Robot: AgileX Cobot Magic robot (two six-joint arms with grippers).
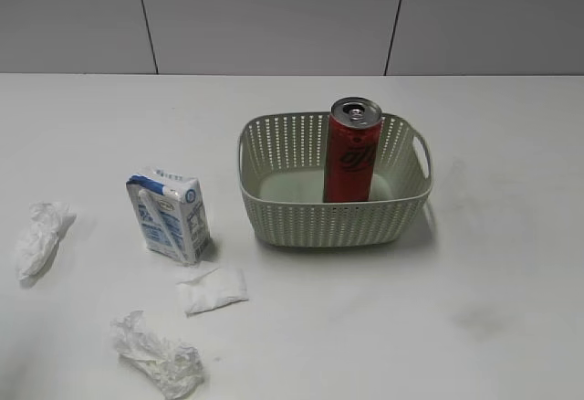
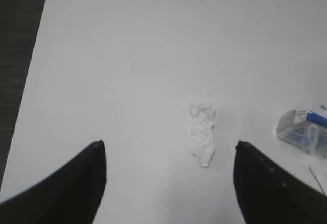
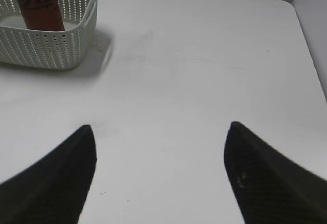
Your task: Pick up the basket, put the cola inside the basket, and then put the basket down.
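Observation:
The pale green basket (image 1: 301, 222) stands on the white table, right of centre. The red cola can (image 1: 350, 153) stands upright inside it, toward the front right. Both also show at the top left of the right wrist view: the basket (image 3: 56, 52) and the cola can (image 3: 41, 4). Neither gripper shows in the exterior view. My left gripper (image 2: 168, 144) is open and empty above the table near a crumpled tissue. My right gripper (image 3: 159, 128) is open and empty above bare table, away from the basket.
A blue-and-white drink carton (image 1: 169, 215) stands left of the basket; it also shows in the left wrist view (image 2: 304, 132). Crumpled white tissues lie at the far left (image 1: 41, 236), front centre (image 1: 212, 290) and front left (image 1: 160, 354). The table's left edge (image 2: 30, 75) borders dark floor.

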